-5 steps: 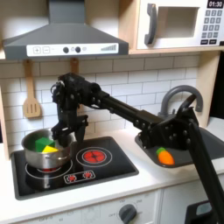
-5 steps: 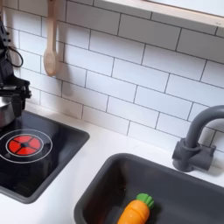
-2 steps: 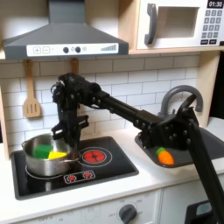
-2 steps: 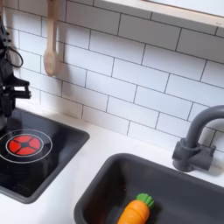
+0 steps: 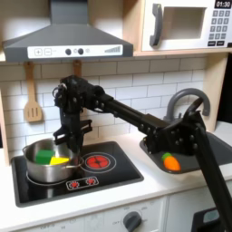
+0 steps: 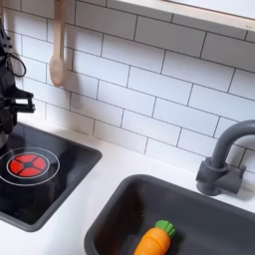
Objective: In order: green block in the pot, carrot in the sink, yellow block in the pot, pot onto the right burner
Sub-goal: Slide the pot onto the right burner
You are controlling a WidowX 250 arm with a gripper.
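Note:
In the first exterior view the silver pot (image 5: 43, 166) stands on the cooktop's left ring. Inside it the green block (image 5: 39, 150) shows at the left and the yellow block (image 5: 59, 160) lies near the right wall. My gripper (image 5: 69, 148) hangs straight down at the pot's right rim; its fingers are dark against the pot and I cannot make out their gap. The right burner (image 5: 98, 162) lies bare beside the pot. The orange carrot (image 5: 169, 162) (image 6: 154, 240) lies in the dark sink (image 5: 186, 165) (image 6: 199, 204).
A wooden spoon (image 5: 33, 100) (image 6: 58, 45) hangs on the tiled wall. The grey arched faucet (image 6: 225, 159) stands behind the sink. My black arm (image 6: 9, 90) shows at the second exterior view's left edge above a red ring (image 6: 27, 164). A range hood (image 5: 65, 38) overhangs the cooktop.
My gripper has kept its height at the pot's right rim, and the pot still shows both blocks inside. Over the last half second my gripper closed.

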